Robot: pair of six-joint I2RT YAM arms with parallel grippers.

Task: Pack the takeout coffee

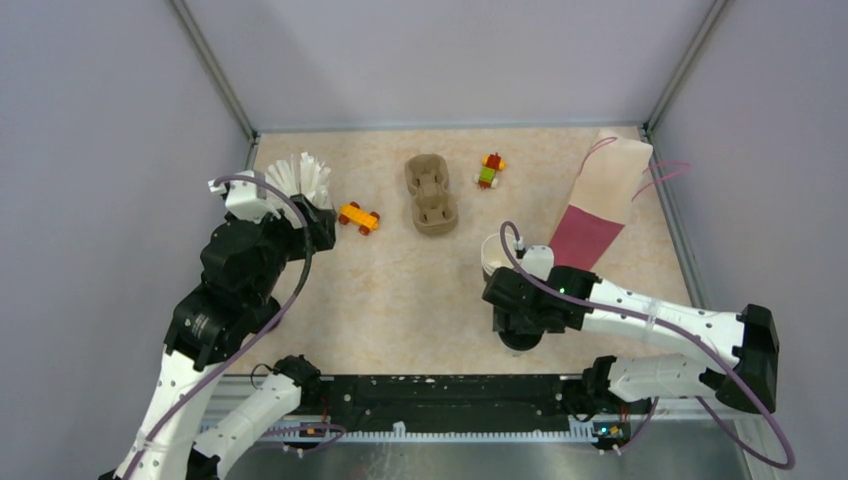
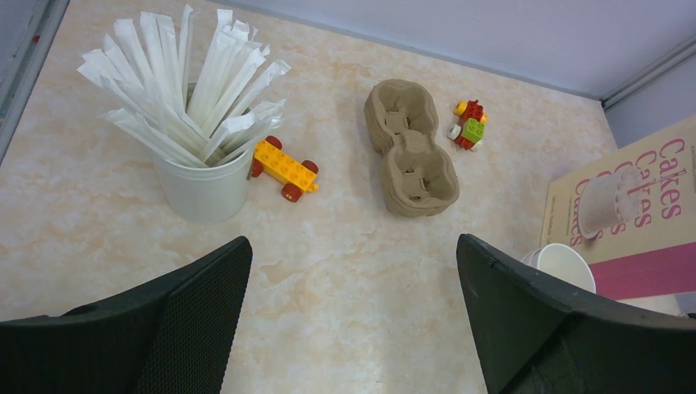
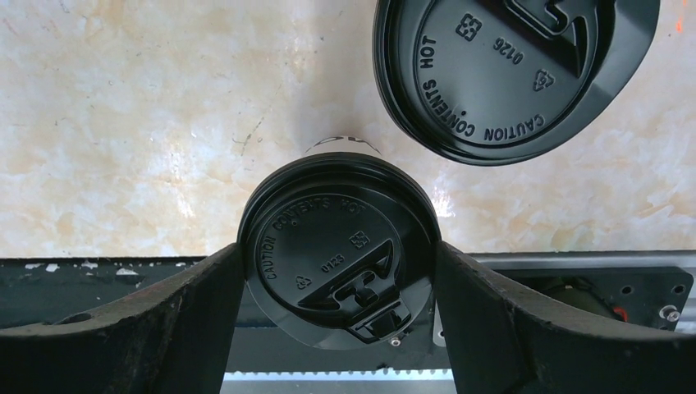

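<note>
A takeout coffee cup with a black lid point(image 3: 336, 246) stands between my right gripper's point(image 3: 338, 248) fingers, which press on both sides of the lid's rim. From above, that gripper point(image 1: 520, 325) hangs near the table's front edge and hides most of the cup. A second black lid point(image 3: 509, 70) shows at the upper right of the right wrist view; what it rests on is hidden. An open white paper cup point(image 1: 492, 255) point(image 2: 566, 264) stands without a lid just behind the right gripper. My left gripper point(image 2: 353, 242) point(image 1: 318, 225) is open and empty near the cup of white sticks at the left.
A brown two-hole pulp tray point(image 1: 431, 195) point(image 2: 413, 148) lies at the back centre. A paper bag point(image 1: 605, 200) point(image 2: 632, 197) stands upright at the back right. A cup of white sticks point(image 1: 300, 178) point(image 2: 201, 185) stands beside a yellow toy car point(image 1: 358, 217). A red-green toy point(image 1: 490, 170) is to the right of the tray.
</note>
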